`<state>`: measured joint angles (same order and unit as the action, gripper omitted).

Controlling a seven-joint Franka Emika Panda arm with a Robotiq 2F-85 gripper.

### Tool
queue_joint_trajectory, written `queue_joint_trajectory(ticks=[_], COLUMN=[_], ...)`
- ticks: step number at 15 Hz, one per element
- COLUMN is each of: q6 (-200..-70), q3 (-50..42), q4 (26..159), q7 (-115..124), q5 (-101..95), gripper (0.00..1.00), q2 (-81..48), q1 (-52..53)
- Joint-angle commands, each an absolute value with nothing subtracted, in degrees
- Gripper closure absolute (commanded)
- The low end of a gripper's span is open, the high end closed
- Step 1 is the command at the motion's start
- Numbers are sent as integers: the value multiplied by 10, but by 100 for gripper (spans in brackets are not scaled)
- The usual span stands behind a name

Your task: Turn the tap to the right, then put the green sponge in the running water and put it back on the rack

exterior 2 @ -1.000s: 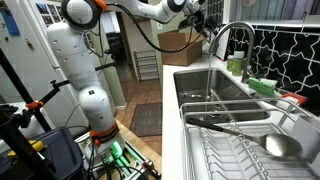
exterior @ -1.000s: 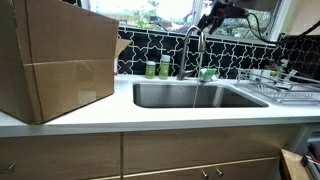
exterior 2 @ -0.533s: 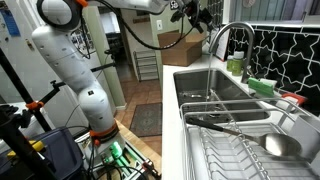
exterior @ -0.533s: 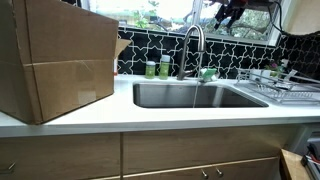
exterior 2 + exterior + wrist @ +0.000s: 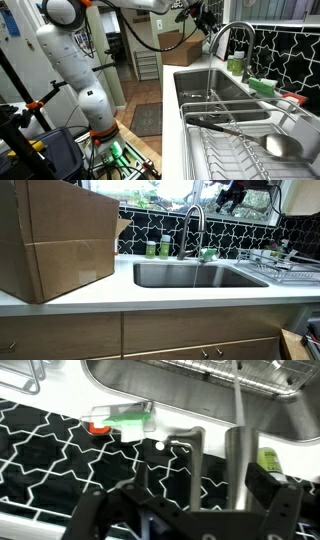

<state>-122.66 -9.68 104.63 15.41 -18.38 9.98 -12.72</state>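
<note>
Pincer (image 5: pixel 188 500), spread wide and empty at the wrist view's lower edge, would best pinch the green sponge (image 5: pixel 130 423), likely soft and light, across its narrow middle.

The gripper (image 5: pixel 232 192) is held high, at the top edge of both exterior views. The arm (image 5: pixel 72 60) is raised upright through its lower links, bent at the top and stretched sideways towards the gripper. In the wrist view the fingers (image 5: pixel 90 510) are spread wide apart, with nothing gripped between them.
</note>
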Motion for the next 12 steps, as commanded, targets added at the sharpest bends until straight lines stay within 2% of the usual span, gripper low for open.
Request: queue_joint_trajectory(ticks=[1, 6, 12], q6=[-1207, -1226, -1208], q3=[-148, -197, -200], q4=[1004, 934, 833], q7=[161, 220, 316], q5=[-159, -85, 50], gripper=[0, 0, 0], q2=[46, -74, -204], q1=[-170, -204, -220])
